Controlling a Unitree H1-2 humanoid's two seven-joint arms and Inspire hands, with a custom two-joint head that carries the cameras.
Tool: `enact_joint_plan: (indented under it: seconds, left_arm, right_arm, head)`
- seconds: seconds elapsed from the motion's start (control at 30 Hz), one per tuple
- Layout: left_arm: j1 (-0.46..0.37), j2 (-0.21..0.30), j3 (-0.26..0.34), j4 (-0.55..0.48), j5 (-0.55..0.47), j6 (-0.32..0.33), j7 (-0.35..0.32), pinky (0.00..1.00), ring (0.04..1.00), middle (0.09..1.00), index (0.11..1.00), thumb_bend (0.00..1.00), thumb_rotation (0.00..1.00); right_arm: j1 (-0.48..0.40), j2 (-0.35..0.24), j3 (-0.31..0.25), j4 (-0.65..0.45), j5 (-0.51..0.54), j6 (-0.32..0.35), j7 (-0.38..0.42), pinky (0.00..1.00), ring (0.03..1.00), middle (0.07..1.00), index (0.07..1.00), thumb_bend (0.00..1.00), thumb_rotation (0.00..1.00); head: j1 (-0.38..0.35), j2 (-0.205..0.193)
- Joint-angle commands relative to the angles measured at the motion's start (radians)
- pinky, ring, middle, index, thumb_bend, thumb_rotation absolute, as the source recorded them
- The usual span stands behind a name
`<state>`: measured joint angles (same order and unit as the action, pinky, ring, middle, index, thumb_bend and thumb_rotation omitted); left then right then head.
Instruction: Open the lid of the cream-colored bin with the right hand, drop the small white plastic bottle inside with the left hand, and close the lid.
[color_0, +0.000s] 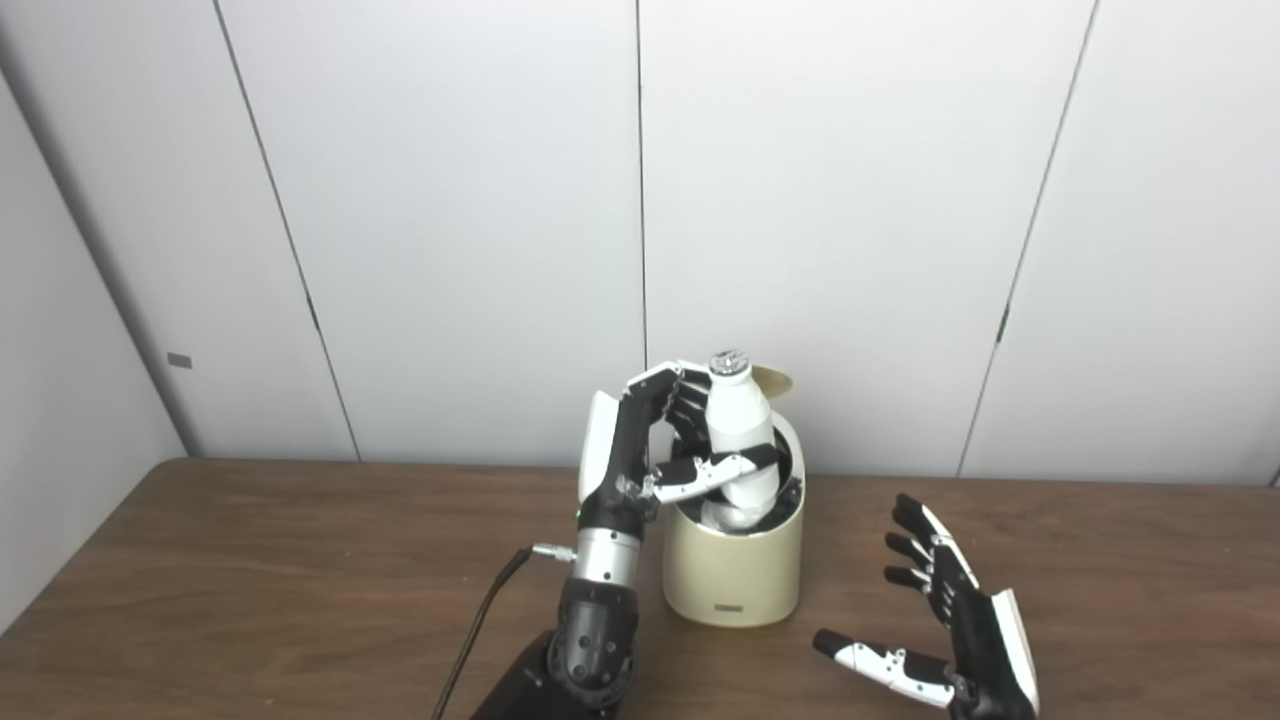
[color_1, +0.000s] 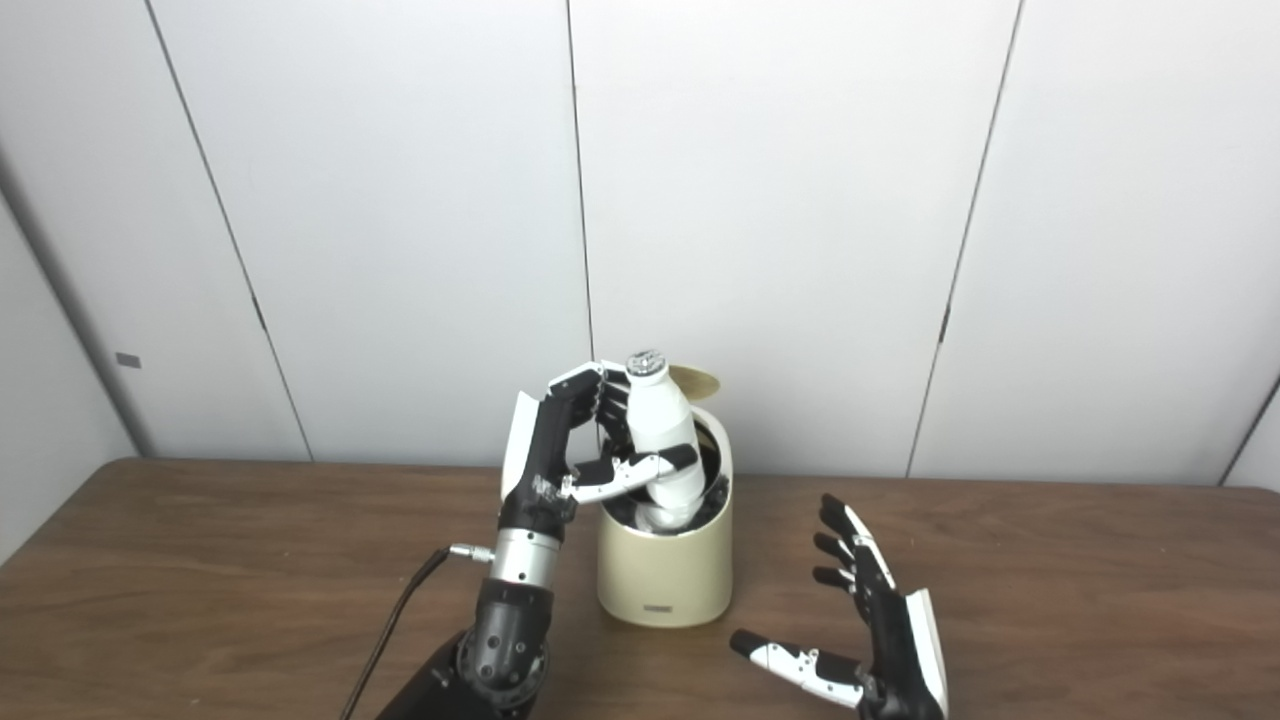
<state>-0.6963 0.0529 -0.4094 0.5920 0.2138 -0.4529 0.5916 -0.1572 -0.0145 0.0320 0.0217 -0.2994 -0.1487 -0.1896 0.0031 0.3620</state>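
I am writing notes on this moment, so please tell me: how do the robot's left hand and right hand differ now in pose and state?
The left hand is raised over the cream-colored bin and shut on the small white plastic bottle, whose lower end is inside the bin's mouth. The right hand is low beside the bin, open, fingers spread, holding nothing. Both are black-and-white.

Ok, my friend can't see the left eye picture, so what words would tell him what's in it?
The left hand holds a white bottle upright, its bottom already inside the open cream bin on a brown table. The bin's lid stands up behind the bottle. The right hand waits open, to the right of the bin.
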Motion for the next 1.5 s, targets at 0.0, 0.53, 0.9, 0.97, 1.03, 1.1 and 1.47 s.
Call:
enact_joint_plan:
  seconds: [0.0, 0.53, 0.9, 0.97, 1.03, 1.1, 1.47]
  left_arm:
    - [-0.044, 0.019, -0.045, 0.008, 0.019, -0.017, 0.066, 0.30, 0.375, 0.459, 0.529, 0.50, 0.00]
    - [-0.101, 0.094, -0.305, 0.116, 0.093, -0.017, 0.403, 0.14, 0.250, 0.416, 0.502, 0.52, 0.00]
    - [-0.101, 0.101, -0.342, 0.153, 0.073, -0.017, 0.418, 0.27, 0.323, 0.437, 0.498, 0.52, 0.00]
    - [-0.098, 0.098, -0.335, 0.163, 0.070, -0.017, 0.402, 0.29, 0.338, 0.434, 0.498, 0.52, 0.00]
    - [-0.096, 0.098, -0.333, 0.176, 0.082, -0.017, 0.399, 0.31, 0.375, 0.453, 0.511, 0.51, 0.00]
    - [-0.094, 0.099, -0.331, 0.183, 0.090, -0.017, 0.395, 0.31, 0.387, 0.461, 0.518, 0.50, 0.00]
    - [-0.090, 0.094, -0.305, 0.208, 0.140, -0.017, 0.423, 0.32, 0.389, 0.460, 0.519, 0.50, 0.00]
  right_arm:
    - [-0.028, 0.011, -0.002, -0.041, -0.001, -0.024, -0.012, 0.73, 0.837, 0.888, 0.881, 0.75, 0.14]
    - [-0.025, 0.008, -0.005, -0.058, 0.026, -0.022, 0.003, 0.74, 0.838, 0.894, 0.882, 0.74, 0.12]
    - [-0.022, 0.005, -0.004, -0.068, 0.046, -0.020, 0.014, 0.74, 0.834, 0.901, 0.881, 0.74, 0.12]
    - [-0.021, 0.005, -0.004, -0.072, 0.048, -0.018, 0.017, 0.74, 0.831, 0.901, 0.882, 0.74, 0.12]
    - [-0.021, 0.006, -0.004, -0.074, 0.046, -0.018, 0.018, 0.74, 0.825, 0.899, 0.882, 0.74, 0.12]
    - [-0.021, 0.007, -0.004, -0.075, 0.046, -0.018, 0.019, 0.74, 0.822, 0.896, 0.881, 0.74, 0.12]
    - [-0.022, 0.008, -0.002, -0.073, 0.041, -0.022, 0.021, 0.72, 0.816, 0.891, 0.881, 0.75, 0.12]
  head:
    - [0.001, -0.001]
    - [0.008, 0.010]
    - [0.013, 0.014]
    - [0.017, 0.020]
    - [0.017, 0.020]
    - [0.017, 0.021]
    - [0.024, 0.024]
